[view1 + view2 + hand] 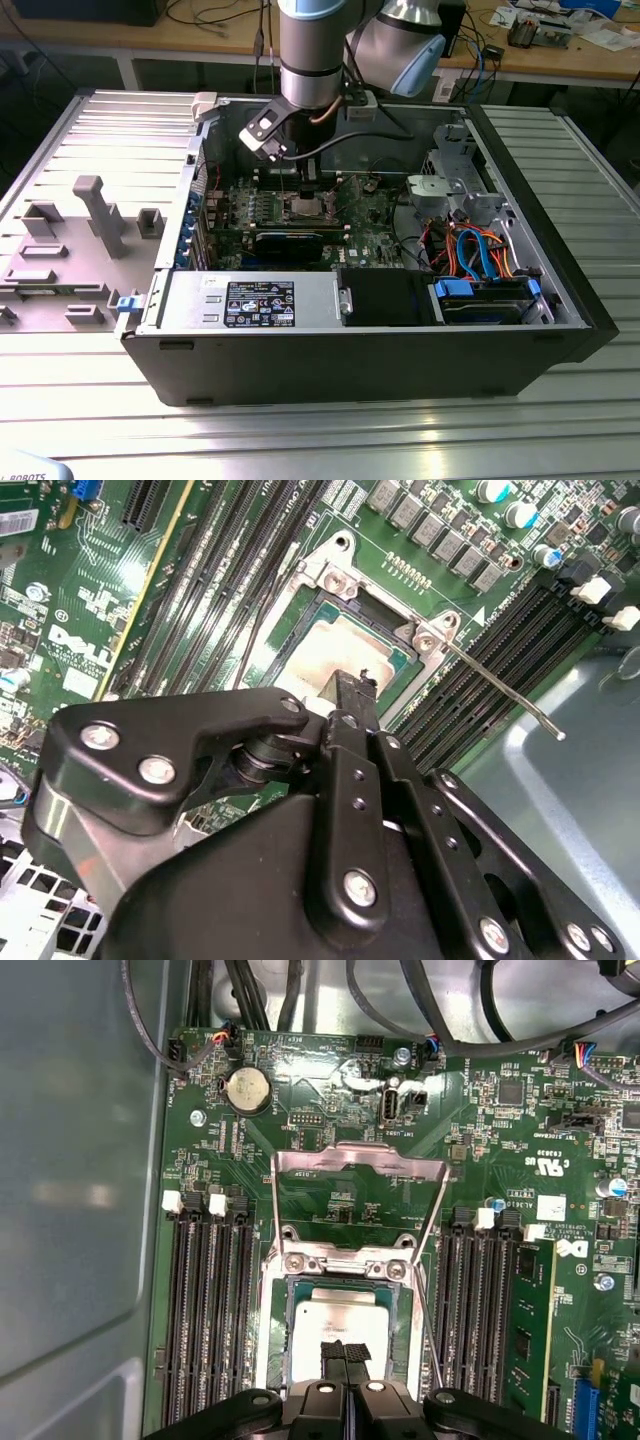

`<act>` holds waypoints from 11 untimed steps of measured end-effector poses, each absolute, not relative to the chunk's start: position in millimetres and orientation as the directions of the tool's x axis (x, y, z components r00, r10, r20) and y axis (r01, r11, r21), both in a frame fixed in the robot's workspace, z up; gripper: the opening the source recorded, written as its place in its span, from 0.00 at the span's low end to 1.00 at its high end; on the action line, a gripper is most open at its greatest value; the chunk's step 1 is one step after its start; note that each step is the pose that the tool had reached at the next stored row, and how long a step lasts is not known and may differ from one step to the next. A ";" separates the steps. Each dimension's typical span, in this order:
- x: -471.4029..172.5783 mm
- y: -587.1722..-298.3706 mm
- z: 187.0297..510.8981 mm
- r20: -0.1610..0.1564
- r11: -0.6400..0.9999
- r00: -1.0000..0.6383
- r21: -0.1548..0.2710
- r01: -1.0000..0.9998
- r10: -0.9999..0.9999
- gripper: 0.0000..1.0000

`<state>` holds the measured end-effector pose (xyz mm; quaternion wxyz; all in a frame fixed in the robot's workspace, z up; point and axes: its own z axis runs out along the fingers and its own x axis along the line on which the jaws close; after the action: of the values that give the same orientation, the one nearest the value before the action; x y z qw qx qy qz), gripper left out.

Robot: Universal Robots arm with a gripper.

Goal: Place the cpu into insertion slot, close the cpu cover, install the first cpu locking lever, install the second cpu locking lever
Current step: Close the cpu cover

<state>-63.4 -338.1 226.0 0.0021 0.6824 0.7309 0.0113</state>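
The cpu, a square chip with a dull silver top, lies flat inside the insertion slot on the green board; it is also seen in the second wrist view as cpu. The cpu cover stands raised off the slot, hinged at one edge. A thin locking lever sticks out unlatched beside the slot. My gripper is shut with nothing held, its tips directly over the chip's top, either touching it or just above. In the exterior view the gripper hangs over the slot.
Long black memory slots flank the socket on both sides. The open case wall surrounds the board, with blue and orange cables on the exterior view's right. A grey fixture tray lies outside the case on the exterior view's left.
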 end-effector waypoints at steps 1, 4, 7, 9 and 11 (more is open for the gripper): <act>-63.4 -338.1 227.0 0.012 0.068 -0.069 0.019 0.997 0.998 0.11; -63.4 -338.1 231.2 0.009 0.068 -0.069 0.019 0.997 0.998 0.11; -63.4 -338.1 231.6 0.008 0.068 -0.069 0.019 0.997 0.998 0.11; -63.5 -338.2 231.7 0.007 0.068 -0.069 0.019 0.997 0.998 0.11; -63.5 -338.2 231.7 0.007 0.067 -0.067 0.019 0.998 0.998 0.11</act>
<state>-63.5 -338.2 231.7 0.0039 0.6831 0.7303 0.0093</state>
